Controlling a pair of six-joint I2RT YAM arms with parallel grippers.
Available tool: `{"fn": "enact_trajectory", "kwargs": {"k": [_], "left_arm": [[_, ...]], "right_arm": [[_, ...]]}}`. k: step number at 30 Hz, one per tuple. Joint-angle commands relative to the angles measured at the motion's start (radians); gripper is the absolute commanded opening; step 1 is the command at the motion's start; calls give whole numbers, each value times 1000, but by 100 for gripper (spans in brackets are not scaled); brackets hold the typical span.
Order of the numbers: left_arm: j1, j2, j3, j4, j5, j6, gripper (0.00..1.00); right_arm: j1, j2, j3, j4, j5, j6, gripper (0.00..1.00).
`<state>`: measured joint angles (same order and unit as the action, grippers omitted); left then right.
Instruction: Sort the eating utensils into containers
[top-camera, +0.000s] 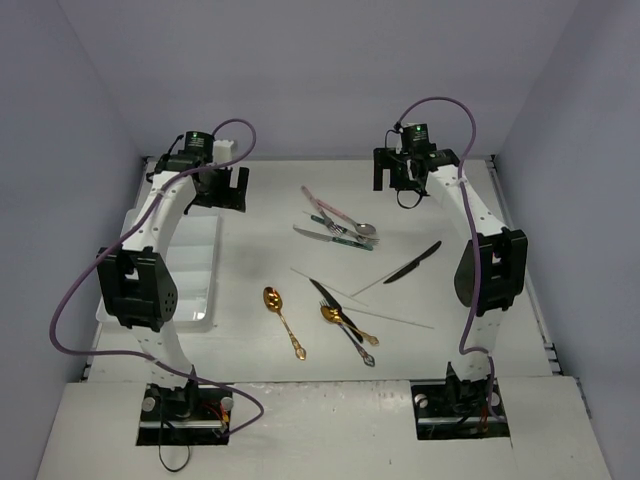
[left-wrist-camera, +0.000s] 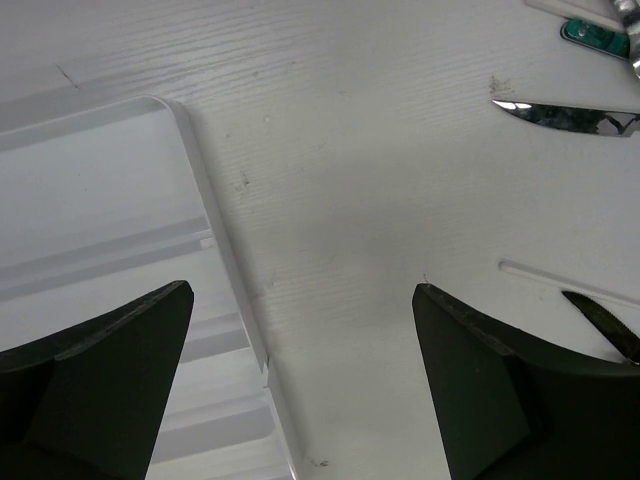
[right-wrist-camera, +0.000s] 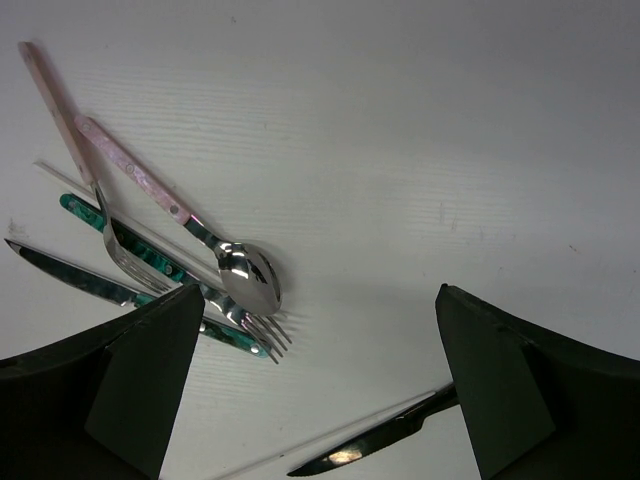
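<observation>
From above, the white tray (top-camera: 200, 250) lies along the left edge of the worktop (top-camera: 260, 230), partly under the left arm. The left gripper (top-camera: 222, 188) hangs over the tray's far right corner. The right gripper (top-camera: 400, 175) hangs near the worktop's far right corner. All the cutlery lies on the bare worktop, outside the tray. A crossed heap of pink- and green-handled pieces (top-camera: 338, 226) sits mid-worktop toward the far edge. A black knife (top-camera: 412, 262) lies to its right. Toward the near edge lie a gold spoon (top-camera: 283, 320) and a second gold spoon (top-camera: 345, 322) crossing another black knife (top-camera: 328, 298), with pale sticks (top-camera: 395, 315) beside them.

From the left wrist, the jaws are spread wide with nothing between them, straddling the tray's right wall. A silver knife tip (left-wrist-camera: 560, 115) shows at the upper right.

From the right wrist, the jaws are also spread wide and empty. A pink-handled spoon (right-wrist-camera: 180, 210) lies over a green-handled fork (right-wrist-camera: 235, 325) in the heap.
</observation>
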<state>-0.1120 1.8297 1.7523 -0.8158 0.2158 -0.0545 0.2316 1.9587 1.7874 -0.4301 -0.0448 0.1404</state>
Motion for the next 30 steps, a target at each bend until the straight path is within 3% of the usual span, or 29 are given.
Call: {"fn": "enact_trajectory", "kwargs": {"k": [1,14,23,30], "left_arm": [[-2,-82,28,4,84,88,89],[-43,-220,-233,0,218,407,89],[-96,-294,-377,5,364,464,85],[-163,-266,-469,49,345,446,79]], "right_arm": [[-5,-39,33,22,4,22,100],[-1,-125,-85,22,-112,19,100],[2,-153,-131,22,-135,11,100],[3,-172,-156,22,-136,11,100]]}}
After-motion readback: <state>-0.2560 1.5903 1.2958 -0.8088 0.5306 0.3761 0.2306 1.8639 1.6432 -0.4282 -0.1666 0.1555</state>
